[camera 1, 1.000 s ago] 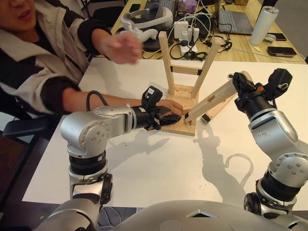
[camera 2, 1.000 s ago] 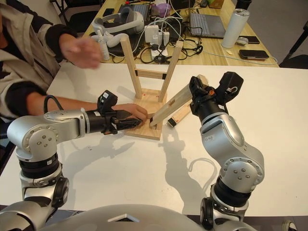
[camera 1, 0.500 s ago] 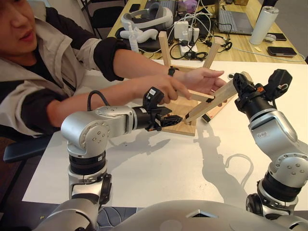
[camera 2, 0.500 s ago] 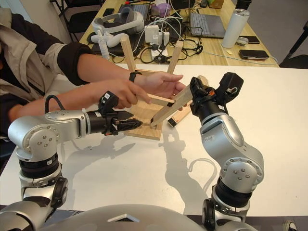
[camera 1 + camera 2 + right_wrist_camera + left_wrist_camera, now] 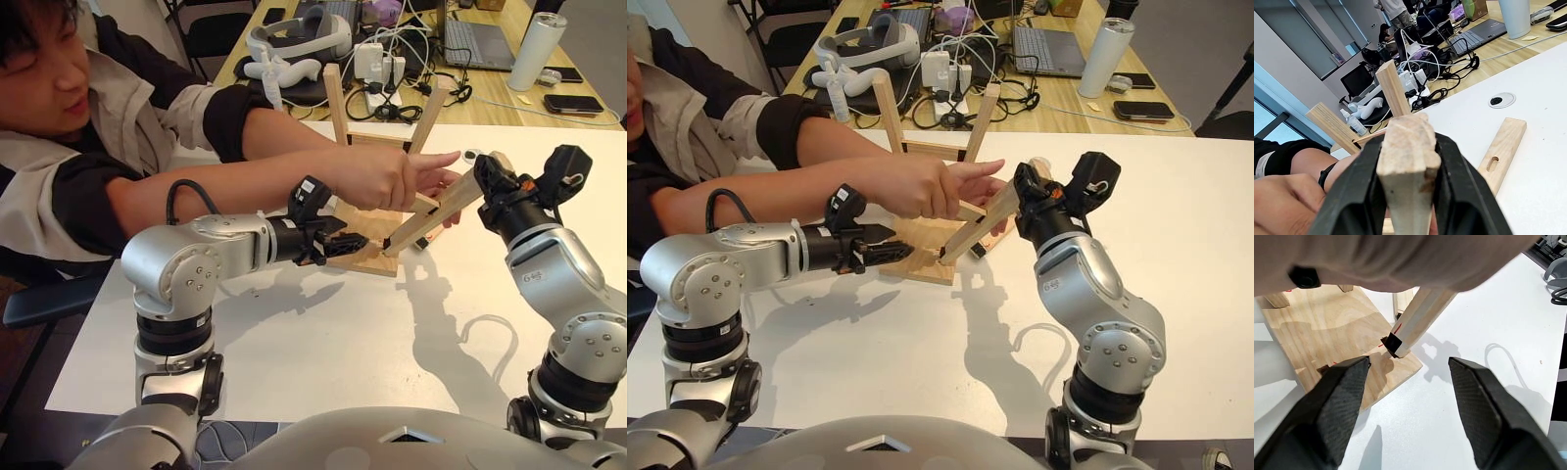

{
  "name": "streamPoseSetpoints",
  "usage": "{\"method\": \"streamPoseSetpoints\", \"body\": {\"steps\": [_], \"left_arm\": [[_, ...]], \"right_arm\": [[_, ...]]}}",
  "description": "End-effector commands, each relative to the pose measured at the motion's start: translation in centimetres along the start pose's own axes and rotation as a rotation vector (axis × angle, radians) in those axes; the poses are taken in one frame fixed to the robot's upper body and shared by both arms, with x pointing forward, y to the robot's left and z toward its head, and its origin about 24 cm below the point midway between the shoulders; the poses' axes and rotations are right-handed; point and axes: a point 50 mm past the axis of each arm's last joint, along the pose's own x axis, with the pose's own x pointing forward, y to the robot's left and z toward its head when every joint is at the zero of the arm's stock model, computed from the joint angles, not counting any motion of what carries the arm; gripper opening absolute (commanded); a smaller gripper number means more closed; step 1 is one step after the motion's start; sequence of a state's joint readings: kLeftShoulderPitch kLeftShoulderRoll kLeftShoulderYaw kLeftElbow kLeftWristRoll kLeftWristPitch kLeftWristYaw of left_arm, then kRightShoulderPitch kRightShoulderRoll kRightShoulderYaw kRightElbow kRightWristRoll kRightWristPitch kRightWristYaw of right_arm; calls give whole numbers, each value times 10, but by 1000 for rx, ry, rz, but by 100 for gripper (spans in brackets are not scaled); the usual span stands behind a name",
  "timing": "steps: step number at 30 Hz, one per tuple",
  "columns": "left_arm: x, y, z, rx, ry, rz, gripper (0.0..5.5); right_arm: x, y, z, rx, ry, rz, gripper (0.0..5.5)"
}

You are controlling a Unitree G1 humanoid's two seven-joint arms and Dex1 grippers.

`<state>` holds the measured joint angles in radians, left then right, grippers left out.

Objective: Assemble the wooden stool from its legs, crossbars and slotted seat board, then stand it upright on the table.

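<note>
Head view: seat board lies flat mid-surface. A leg slants off it toward 2 o'clock into the right gripper, with a person's hand over the board.
Left wrist: left gripper fingers apart, leg foot touching the board.
Right wrist: gripper clamped on the leg top. A loose leg lies on the surface.

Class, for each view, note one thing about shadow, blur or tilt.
Left eye view: the held leg throws a soft-edged shadow on the table. Left wrist view: the person's arm, close to the lens, is blurred; the seat board is sharp. Right wrist view: the room tilts.
</note>
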<state>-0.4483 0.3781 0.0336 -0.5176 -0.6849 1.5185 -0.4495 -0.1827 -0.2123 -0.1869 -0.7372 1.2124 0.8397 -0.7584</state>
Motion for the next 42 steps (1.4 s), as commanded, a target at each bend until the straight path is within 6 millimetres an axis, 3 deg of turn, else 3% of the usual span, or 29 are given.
{"method": "streamPoseSetpoints", "body": {"steps": [1,19,31,42], "left_arm": [[0,1,0,5,9,5,299],[-8,11,4,11,8,35,299],[-15,17,7,22,22,43,299],[-17,22,10,35,31,56,299]], "right_arm": [[-1,5,2,28,-9,39,102],[-3,-4,-12,-69,45,-45,101],[1,11,-2,-203,-43,1,101],[3,0,-23,-171,93,-80,101]]}}
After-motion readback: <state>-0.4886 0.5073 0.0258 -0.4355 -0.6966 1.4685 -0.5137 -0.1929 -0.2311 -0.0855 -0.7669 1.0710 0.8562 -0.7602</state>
